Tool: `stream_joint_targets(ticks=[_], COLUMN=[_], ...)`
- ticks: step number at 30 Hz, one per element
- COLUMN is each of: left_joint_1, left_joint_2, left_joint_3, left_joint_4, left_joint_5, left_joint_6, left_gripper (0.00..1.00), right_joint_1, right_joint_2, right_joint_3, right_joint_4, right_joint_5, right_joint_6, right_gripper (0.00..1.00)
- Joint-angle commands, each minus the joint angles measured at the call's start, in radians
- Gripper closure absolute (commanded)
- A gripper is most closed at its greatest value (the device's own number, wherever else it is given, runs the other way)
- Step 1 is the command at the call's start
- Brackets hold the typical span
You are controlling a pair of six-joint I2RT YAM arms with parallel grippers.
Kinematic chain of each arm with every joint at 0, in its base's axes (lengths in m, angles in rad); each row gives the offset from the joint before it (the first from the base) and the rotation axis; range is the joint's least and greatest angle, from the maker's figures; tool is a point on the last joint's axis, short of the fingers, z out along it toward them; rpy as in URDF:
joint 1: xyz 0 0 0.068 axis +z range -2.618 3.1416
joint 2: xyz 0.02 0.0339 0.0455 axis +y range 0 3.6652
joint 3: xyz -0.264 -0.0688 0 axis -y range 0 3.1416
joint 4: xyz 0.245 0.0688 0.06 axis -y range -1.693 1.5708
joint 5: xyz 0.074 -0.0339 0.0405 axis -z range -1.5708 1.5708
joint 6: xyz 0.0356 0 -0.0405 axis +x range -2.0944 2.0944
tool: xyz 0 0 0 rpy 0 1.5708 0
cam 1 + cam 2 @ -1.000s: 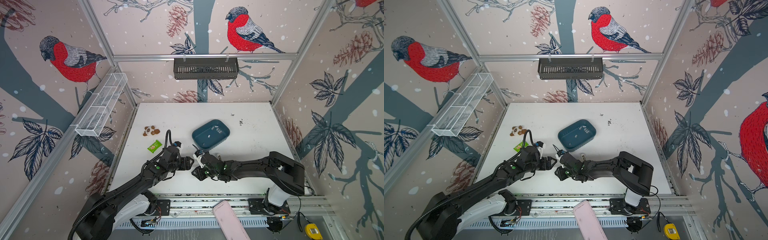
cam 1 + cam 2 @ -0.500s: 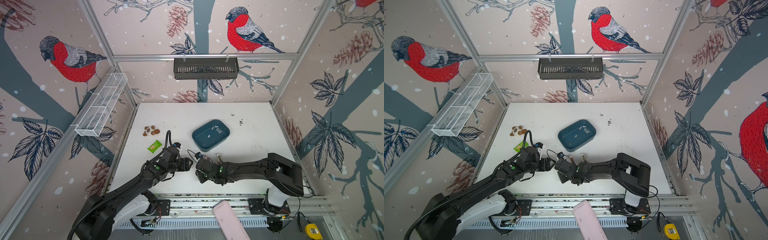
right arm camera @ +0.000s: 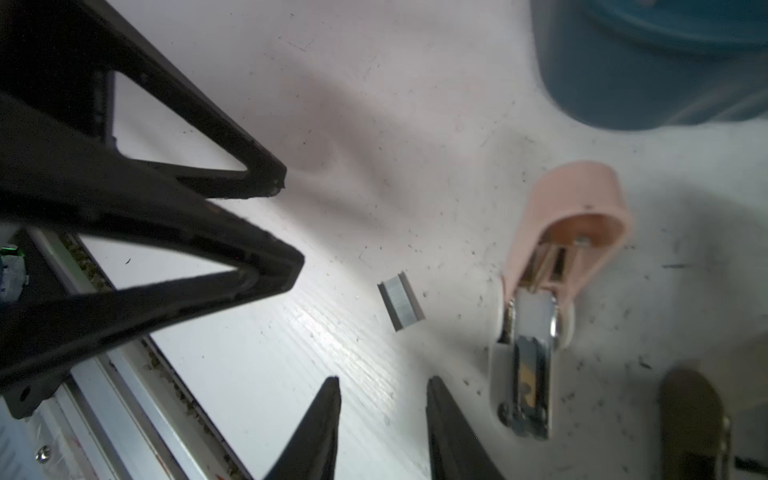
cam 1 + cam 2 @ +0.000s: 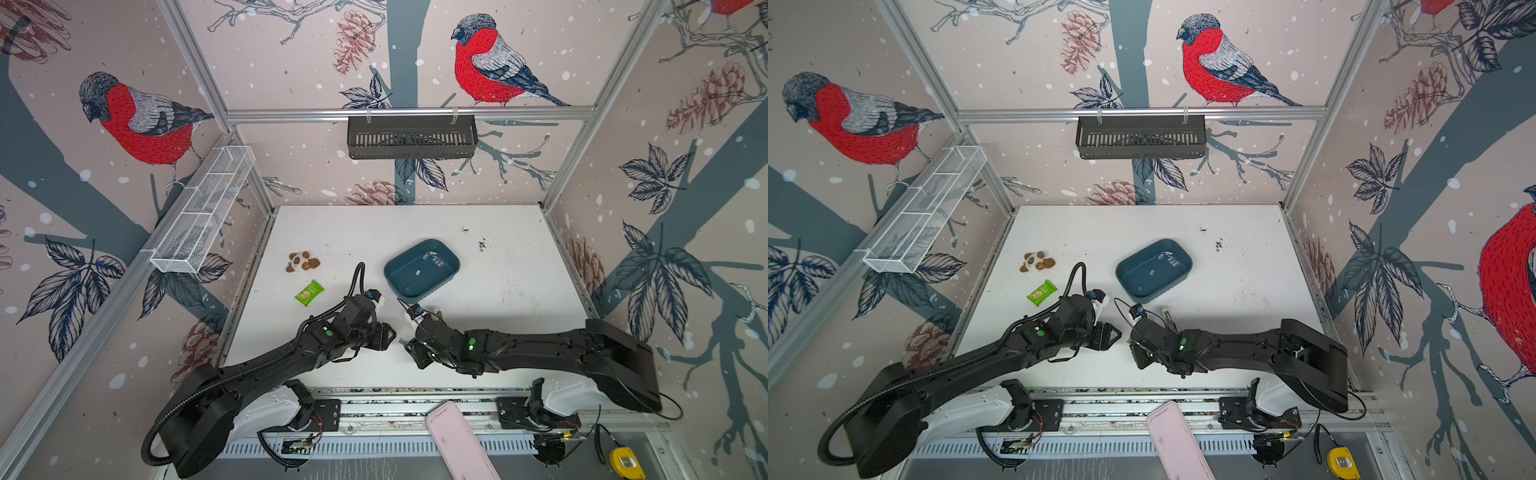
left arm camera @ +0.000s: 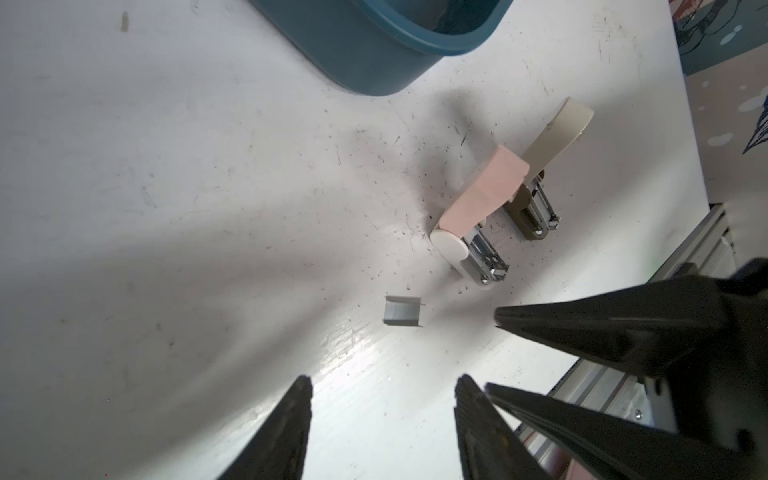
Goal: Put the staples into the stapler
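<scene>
One staple strip (image 5: 402,310) lies flat on the counter (image 5: 166,208), at 6 o'clock from the blue tray (image 5: 353,54), just beside the opened pink stapler (image 5: 478,199). Both the left hand (image 5: 384,379) and right hand (image 3: 382,379) hover near it, jaws apart and empty, tips facing each other.

Staplers: 2, a pink stapler (image 5: 478,208) and an olive stapler (image 5: 540,174).
Staples: 1 loose staple strip (image 5: 402,311) outside the blue tray (image 4: 415,296). The tray strips (image 4: 436,259) look like 4 or 5, but they're too small in both top views to be sure.
Trays: 1.
Grippers: 2, the left gripper (image 5: 384,380) and right gripper (image 3: 383,380).
Wall baskets: 2, a white wire basket (image 4: 203,208) and a black basket (image 4: 411,137).
Panda toy (image 4: 302,262): 1.
Green packet (image 4: 309,292): 1.
</scene>
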Motion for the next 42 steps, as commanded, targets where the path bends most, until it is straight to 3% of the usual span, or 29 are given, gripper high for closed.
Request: stream_joint_targets(ticks=[1,6,14,22,36,42], left_joint_1=[-0.029,-0.081,-0.138,-0.211,-0.234,-0.232], left_joint_2=[0.059,0.174,0.248,0.319,0.411,0.454], left_joint_3=[0.054,0.116,0.127,0.174,0.270,0.310], left_joint_4=[-0.051,-0.100,-0.053,-0.095,-0.218,-0.205], left_joint_5=[-0.014,-0.018,0.022,-0.080,-0.234,-0.227], left_joint_6=[0.093,0.086,-0.154,-0.355,-0.396,-0.364], left_gripper=[0.43,0.51,0.56,0.69,0.68,0.69], right_joint_1=[-0.018,-0.066,-0.114,-0.130,-0.158,-0.166], right_joint_2=[-0.093,-0.266,-0.382,-0.409,-0.483,-0.485], right_joint_3=[-0.049,-0.129,-0.185,-0.218,-0.269,-0.275], right_joint_4=[-0.015,-0.039,-0.062,-0.042,-0.039,-0.037], right_joint_5=[-0.004,-0.011,-0.012,-0.018,-0.030,-0.039], right_joint_6=[-0.006,0.005,0.009,0.012,0.012,0.013], right_gripper=[0.63,0.63,0.62,0.62,0.63,0.64])
